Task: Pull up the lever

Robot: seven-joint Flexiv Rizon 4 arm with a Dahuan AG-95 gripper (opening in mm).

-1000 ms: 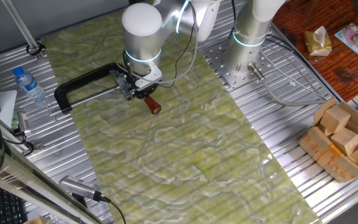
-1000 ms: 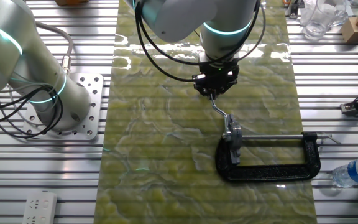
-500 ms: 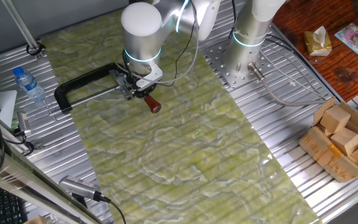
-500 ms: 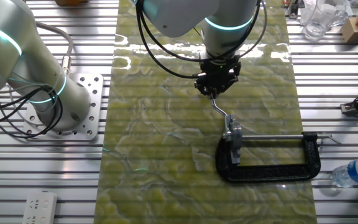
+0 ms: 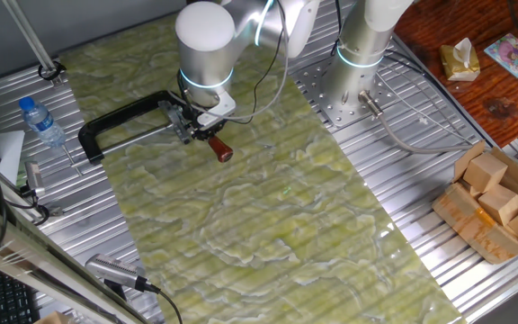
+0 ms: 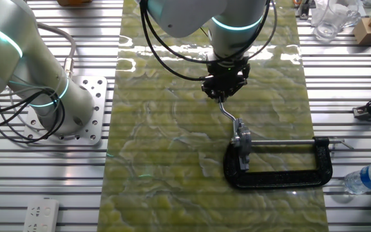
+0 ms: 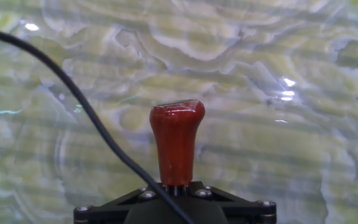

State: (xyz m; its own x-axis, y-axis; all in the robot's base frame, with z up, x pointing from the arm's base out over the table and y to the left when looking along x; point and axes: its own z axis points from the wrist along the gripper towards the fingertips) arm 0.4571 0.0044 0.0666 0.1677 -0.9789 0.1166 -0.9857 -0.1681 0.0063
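Observation:
The lever (image 5: 216, 144) is a short silver rod with a red-brown cap (image 5: 222, 152), jointed to a small metal base (image 6: 241, 138) on the black C-clamp. My gripper (image 5: 205, 131) is shut on the rod just behind the cap, above the green mat. In the other fixed view the gripper (image 6: 222, 91) holds the rod's upper end, and the bent rod (image 6: 228, 116) runs down to the base. In the hand view the cap (image 7: 176, 140) sticks out straight ahead of the gripper (image 7: 176, 188); the fingers themselves are hidden.
The black C-clamp frame (image 5: 106, 126) with its long screw rod (image 6: 288, 142) lies beside the lever. A water bottle (image 5: 41, 121) stands left of it. A second arm's base (image 5: 358, 99) stands at the back. A box of wooden blocks (image 5: 497, 202) is at the right.
My gripper and the red cap have hardly moved; the lever's end is about where it was.

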